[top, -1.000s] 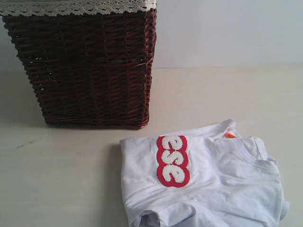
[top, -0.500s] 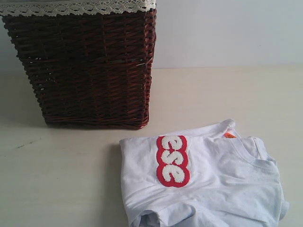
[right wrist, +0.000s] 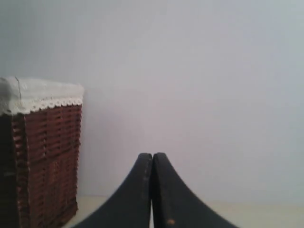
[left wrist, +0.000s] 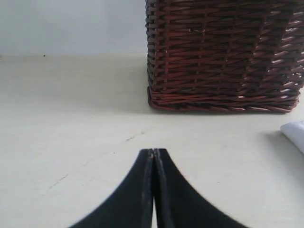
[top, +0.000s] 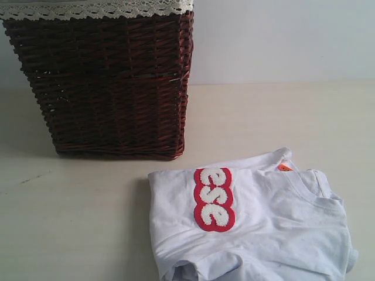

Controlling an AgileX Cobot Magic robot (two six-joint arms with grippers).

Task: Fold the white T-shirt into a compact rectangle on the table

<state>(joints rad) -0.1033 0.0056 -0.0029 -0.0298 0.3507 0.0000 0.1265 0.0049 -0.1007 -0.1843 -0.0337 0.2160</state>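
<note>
Left wrist view, we are seeing the left gripper [left wrist: 153,151] pressed fully together, gripping nothing, right gripper [right wrist: 152,156] likewise, white T-shirt [top: 263,228] untouched.

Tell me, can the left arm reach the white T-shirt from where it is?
Probably yes. The left gripper, shut, hangs over bare table, and the edge of the white T-shirt lies close by with nothing between them. The basket stands farther back, out of the way.
</note>
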